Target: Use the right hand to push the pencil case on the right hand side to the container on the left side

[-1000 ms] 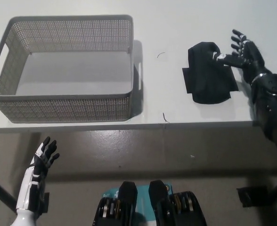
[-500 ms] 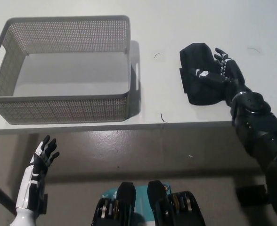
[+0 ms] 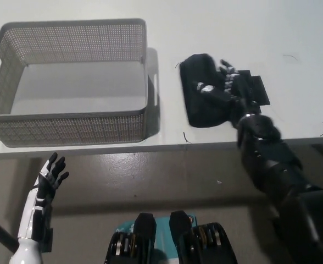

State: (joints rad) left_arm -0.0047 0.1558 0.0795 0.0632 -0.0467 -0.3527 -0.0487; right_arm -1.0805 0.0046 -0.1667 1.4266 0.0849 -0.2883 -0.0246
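My right hand (image 3: pixel 227 88): black, on edge against the pencil case's right side, thumb over its top, fingers spread apart and pressed against its fabric, gripping nothing. My arm runs in from the lower right, crossing the table edge.

Pencil case (image 3: pixel 202 91): black and soft, flat on the white table (image 3: pixel 293 33), right of the basket with a narrow strip of bare tabletop between them. Its left end sits near the basket's right wall but does not touch it. A separate flat black mat shows to the right of my fingers, toward the far side.

Container (image 3: pixel 73 118): a grey mesh basket with cut-out handles, standing upright on the left part of the table, its near wall close to the table's front edge. I see only bare floor inside it.

My left hand (image 3: pixel 50 175): white with dark fingers, hanging below the table edge at the lower left, fingers apart, holding nothing, well apart from the basket.

Small marks: a few thin dark threads (image 3: pixel 187 137) lie on the tabletop, one just in front of the pencil case near the table's edge.
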